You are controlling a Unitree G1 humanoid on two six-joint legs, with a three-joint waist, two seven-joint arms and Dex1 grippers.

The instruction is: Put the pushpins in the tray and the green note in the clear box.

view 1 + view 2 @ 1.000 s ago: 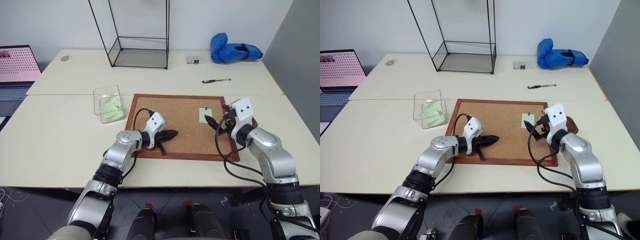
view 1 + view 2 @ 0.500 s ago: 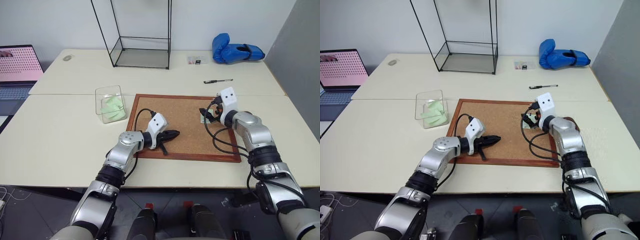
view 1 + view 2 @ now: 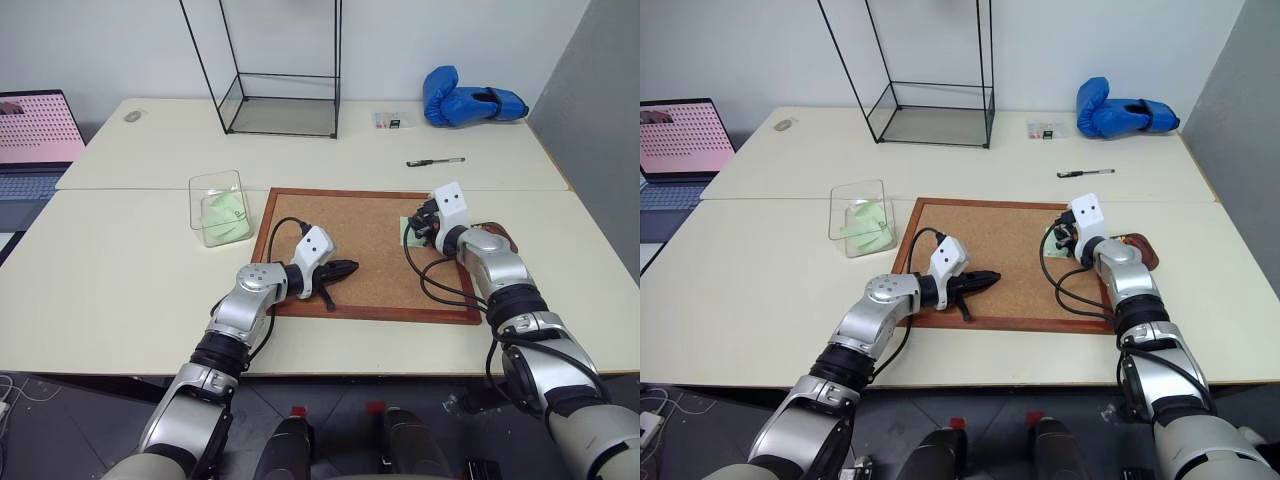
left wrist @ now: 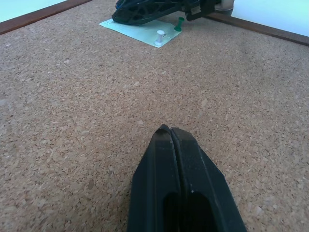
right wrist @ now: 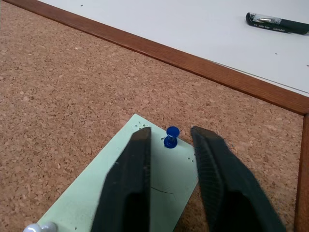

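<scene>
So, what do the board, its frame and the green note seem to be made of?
Board: cork, by its speckled, grainy brown face. Frame: looks like smooth reddish-brown wood, perhaps varnished. Green note: thin matte paper, lying flat, with a faint crease.

Green note (image 5: 128,191): a pale green paper slip lying flat on the cork surface, right of centre in the head views, one corner pointing toward the wooden frame edge.
Pushpins: a blue pin (image 5: 171,137) stands upright in the note near that corner; a white pin (image 4: 159,38) stands at another part of the slip.
Tray (image 3: 1137,249): a shallow dark reddish-brown dish at right of centre in the head views, just past the cork surface's right edge, partly hidden.
Clear box (image 3: 219,207): a transparent tub with rounded corners, left of centre in the head views, upright on the pale table, green slips visible inside.
</scene>
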